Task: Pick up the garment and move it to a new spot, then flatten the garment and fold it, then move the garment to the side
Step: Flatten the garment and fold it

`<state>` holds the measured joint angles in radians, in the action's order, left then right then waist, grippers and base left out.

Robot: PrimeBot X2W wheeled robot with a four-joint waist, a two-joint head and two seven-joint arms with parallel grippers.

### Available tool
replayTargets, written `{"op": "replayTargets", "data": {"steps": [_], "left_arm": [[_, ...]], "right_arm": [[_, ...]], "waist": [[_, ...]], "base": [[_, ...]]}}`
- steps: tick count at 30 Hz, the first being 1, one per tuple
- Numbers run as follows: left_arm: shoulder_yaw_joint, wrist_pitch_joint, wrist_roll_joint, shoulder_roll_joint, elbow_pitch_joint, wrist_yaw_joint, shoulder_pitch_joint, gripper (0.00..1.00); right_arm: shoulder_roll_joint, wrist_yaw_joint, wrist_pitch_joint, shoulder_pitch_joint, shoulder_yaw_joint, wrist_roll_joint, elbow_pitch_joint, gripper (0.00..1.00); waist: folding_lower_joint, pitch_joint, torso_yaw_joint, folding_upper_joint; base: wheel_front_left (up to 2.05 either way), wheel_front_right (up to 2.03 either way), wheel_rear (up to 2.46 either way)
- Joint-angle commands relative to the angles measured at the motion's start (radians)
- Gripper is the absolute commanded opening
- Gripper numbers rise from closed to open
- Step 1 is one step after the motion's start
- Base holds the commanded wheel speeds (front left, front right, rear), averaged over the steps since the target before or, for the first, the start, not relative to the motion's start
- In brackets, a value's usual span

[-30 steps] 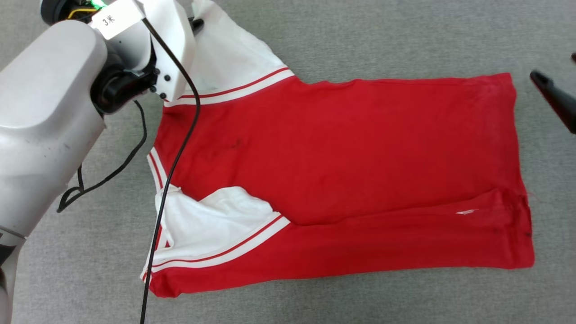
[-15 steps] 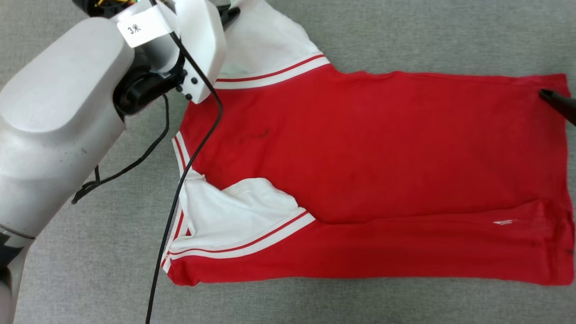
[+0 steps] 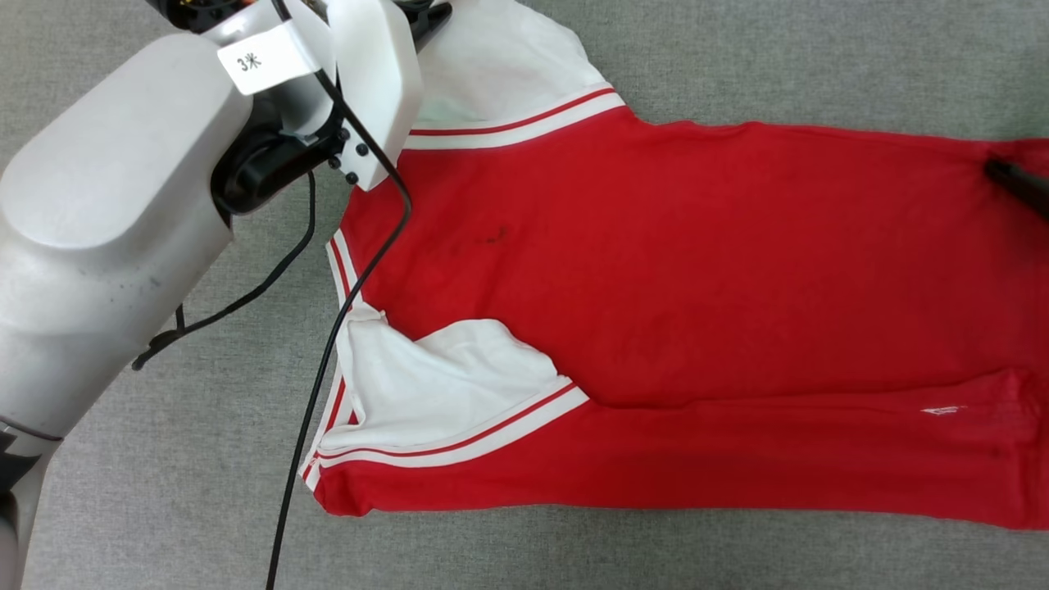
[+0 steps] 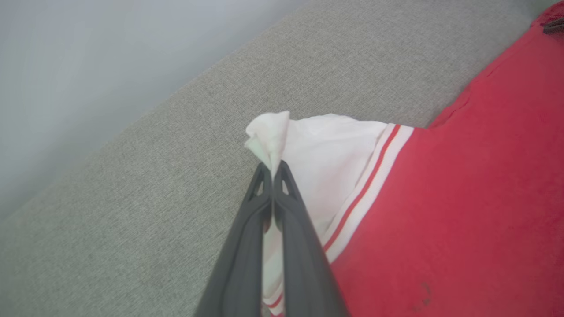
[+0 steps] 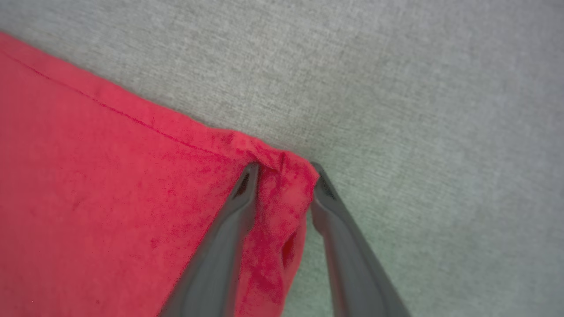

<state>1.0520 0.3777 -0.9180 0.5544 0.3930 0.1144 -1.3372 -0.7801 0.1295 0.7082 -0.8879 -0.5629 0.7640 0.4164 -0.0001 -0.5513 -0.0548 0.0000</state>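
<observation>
Bench (image 3: pixel 778 65) shows past the garment (image 3: pixel 697 270) edges; left claw (image 4: pixel 273 169) pinches its white sleeve (image 4: pixel 326 145), right claw (image 5: pixel 284 169), half-open, straddles the hem corner (image 5: pixel 282 198).

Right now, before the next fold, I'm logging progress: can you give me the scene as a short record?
garment: red jersey, spread on grey cloth surface, no lettering showing
near sleeve: white, folded in over the red body
left gripper: shut on tip of far white sleeve
right gripper: open, fingers astride hem corner
</observation>
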Motion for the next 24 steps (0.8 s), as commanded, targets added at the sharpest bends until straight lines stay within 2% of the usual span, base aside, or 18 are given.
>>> {"op": "replayTargets", "data": {"steps": [1,8,13,24], "left_arm": [[0.0,-0.006,-0.001,0.004,0.001,-0.004,0.013,0.0],[-0.017,-0.047,-0.022,0.029,-0.003,-0.018,0.061,0.0],[-0.011,-0.063,-0.037,0.07,-0.039,-0.032,0.127,0.0],[0.019,-0.076,-0.059,0.157,-0.176,-0.104,0.297,0.0]], "right_arm": [[0.028,0.001,-0.01,0.024,-0.038,0.002,0.028,0.0],[0.018,0.001,-0.17,0.002,-0.067,-0.009,0.014,0.0],[0.028,0.001,-0.276,0.024,-0.085,-0.009,0.015,0.0],[0.028,0.001,-0.417,0.157,-0.105,0.009,-0.007,0.0]], "waist": [[0.0001,0.007,0.005,0.0],[0.0001,0.066,0.021,0.0],[0.0001,0.125,0.033,0.0],[0.0001,0.25,0.046,0.0]], "base": [[0.0,0.0,0.0],[0.0,0.0,0.0],[0.0,0.0,0.0],[0.0,0.0,0.0]]}}
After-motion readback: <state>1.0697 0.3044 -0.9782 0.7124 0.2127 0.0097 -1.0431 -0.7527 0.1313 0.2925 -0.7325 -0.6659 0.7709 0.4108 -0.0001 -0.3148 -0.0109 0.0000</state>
